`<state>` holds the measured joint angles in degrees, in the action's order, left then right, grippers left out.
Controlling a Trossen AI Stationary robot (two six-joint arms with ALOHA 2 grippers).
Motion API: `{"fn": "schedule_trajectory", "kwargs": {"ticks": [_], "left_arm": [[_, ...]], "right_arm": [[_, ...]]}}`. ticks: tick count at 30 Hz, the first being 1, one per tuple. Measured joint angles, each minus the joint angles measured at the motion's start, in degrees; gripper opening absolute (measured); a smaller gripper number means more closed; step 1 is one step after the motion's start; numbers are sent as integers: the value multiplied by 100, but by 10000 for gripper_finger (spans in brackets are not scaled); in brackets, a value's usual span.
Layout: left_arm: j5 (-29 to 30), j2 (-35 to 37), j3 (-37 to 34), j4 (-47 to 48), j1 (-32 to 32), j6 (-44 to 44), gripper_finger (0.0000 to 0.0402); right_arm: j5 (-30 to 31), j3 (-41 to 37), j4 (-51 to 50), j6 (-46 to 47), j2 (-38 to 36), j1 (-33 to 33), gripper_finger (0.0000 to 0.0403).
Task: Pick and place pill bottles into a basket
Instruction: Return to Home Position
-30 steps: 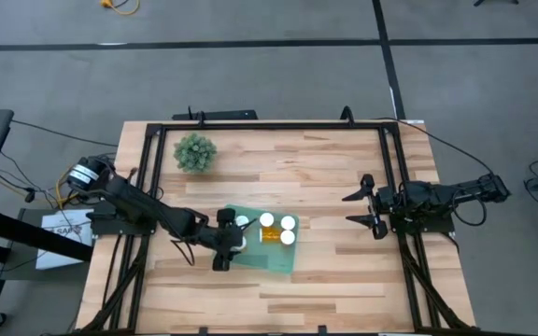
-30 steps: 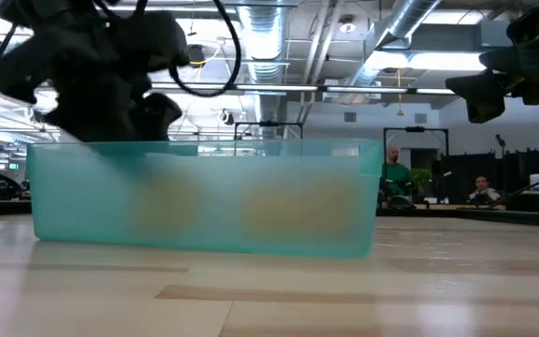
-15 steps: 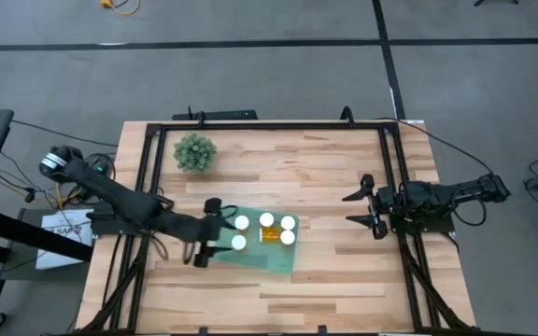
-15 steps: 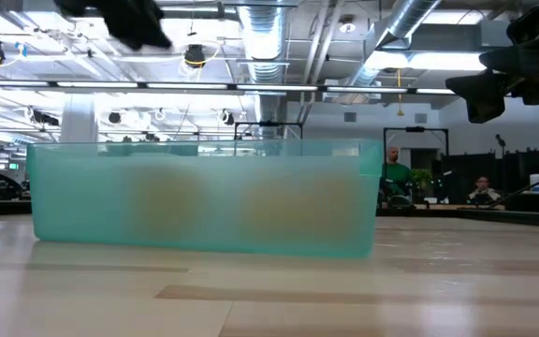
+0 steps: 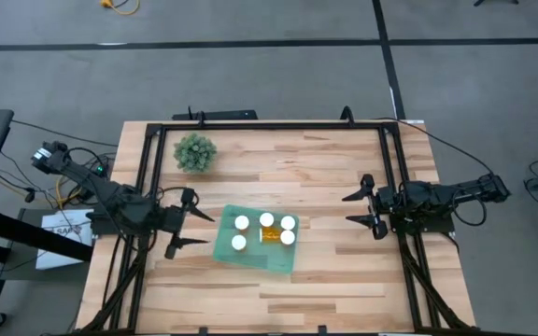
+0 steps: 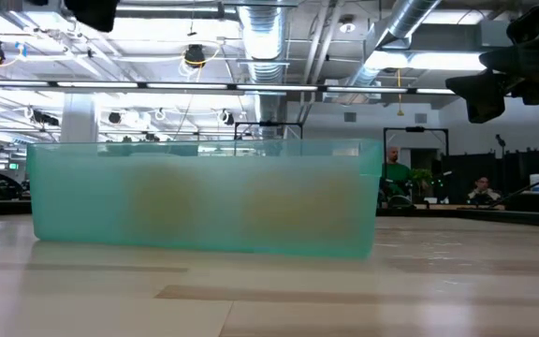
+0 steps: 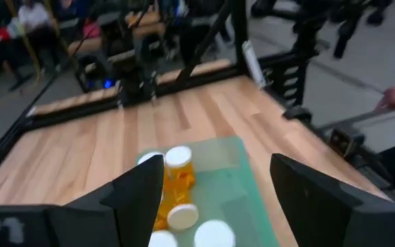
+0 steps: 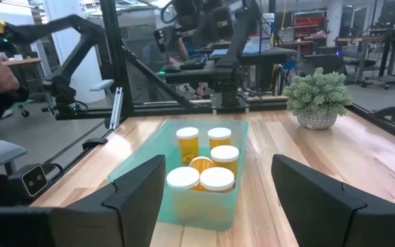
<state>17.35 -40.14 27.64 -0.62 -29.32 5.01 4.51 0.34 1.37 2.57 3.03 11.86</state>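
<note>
The teal basket (image 5: 255, 240) stands at the table's middle and holds several amber pill bottles (image 5: 267, 221) with white caps. Most stand upright; one lies on its side (image 5: 269, 234). The bottles also show in the left wrist view (image 7: 177, 171) and the right wrist view (image 8: 208, 168). My left gripper (image 5: 194, 224) is open and empty, just left of the basket and clear of it. My right gripper (image 5: 355, 207) is open and empty near the table's right edge, pointing toward the basket.
A small bushy green plant (image 5: 195, 152) stands at the far left of the table and shows in the right wrist view (image 8: 319, 96). A black frame (image 5: 269, 124) runs around the table's edges. Bare wood lies in front of and behind the basket.
My left gripper has drawn back from over the basket's left end toward the table's left edge and has risen out of the low view. A white-capped bottle now shows upright in the basket where the gripper stood. My right arm has kept still.
</note>
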Motion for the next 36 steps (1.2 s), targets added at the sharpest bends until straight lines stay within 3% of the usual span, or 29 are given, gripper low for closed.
{"fn": "schedule_trajectory", "kwargs": {"ticks": [6, 18, 25, 36], "left_arm": [[-438, 826, -753, -438, 57, 82, 259], [-554, 2512, -1562, -555, 57, 465, 259], [-526, 2880, -1923, -820, 59, 592, 259], [-540, 2907, -2314, -1445, 319, 729, 259]], "right_arm": [[0, 0, 1, 2, 0, 0, 260], [0, 0, 0, 2, 0, -2, 260], [1, -1, 0, 2, 1, -1, 260], [0, 0, 0, 2, 2, -2, 260]]}}
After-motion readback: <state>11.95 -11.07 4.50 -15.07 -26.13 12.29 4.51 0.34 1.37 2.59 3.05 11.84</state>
